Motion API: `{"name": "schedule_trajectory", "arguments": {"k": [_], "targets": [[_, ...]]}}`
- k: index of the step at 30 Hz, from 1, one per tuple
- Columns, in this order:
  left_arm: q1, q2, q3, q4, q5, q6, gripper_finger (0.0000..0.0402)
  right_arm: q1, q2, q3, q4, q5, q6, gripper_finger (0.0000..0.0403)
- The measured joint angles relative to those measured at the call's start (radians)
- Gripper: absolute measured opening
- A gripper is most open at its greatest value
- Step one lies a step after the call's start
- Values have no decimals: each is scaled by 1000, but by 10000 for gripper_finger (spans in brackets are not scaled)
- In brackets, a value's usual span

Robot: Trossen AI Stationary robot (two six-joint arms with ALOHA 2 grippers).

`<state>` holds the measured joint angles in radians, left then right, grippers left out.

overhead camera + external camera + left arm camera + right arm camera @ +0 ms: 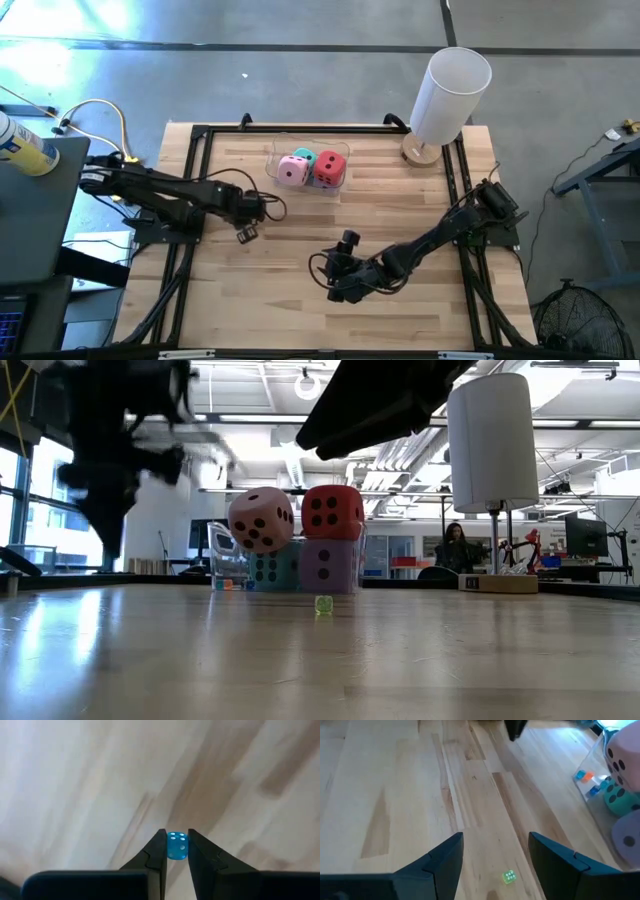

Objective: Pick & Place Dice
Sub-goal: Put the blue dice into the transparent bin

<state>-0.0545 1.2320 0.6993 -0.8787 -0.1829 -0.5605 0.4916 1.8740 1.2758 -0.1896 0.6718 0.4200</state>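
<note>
A small clear-blue die (176, 847) sits between the fingertips of my left gripper (176, 845), which points down over the table's left half (247, 233). A small green die (509, 877) lies on the wood, also seen in the low view (323, 604). My right gripper (495, 865) hovers open above it, one finger on either side, touching nothing. At the far side, a clear box (272, 155) holds big soft dice: pink (293, 170) and red (330, 167) rest on teal (270, 568) and purple (328, 567). My left gripper pinches the small blue die by two opposite faces (170, 851) between its two fingertips. The fingers come from above, pointing steeply down. The die's face with several white pips (177, 837) points back toward the gripper's wrist camera, and the die is held above the wood.
A tall white cylinder (450, 95) on a round wooden base stands at the far right corner. Small blue and orange pieces (585, 776) lie in the clear box beside the big dice. Bare wood (280, 290) spreads across the near half of the table.
</note>
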Motion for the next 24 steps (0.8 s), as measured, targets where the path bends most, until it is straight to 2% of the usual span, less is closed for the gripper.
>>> {"name": "schedule_trajectory", "arguments": {"k": [9,15,19,24], "targets": [[-25,-6,250,-39,-149,134,48,3,0,0,1,-27,2,215],[-28,-7,351,-30,-248,261,48,38,0,0,-9,-67,-17,215],[33,-7,365,17,-240,382,49,58,0,0,-62,-67,-23,215],[168,-7,392,38,-214,475,49,74,-25,0,-199,-67,36,215]]}}
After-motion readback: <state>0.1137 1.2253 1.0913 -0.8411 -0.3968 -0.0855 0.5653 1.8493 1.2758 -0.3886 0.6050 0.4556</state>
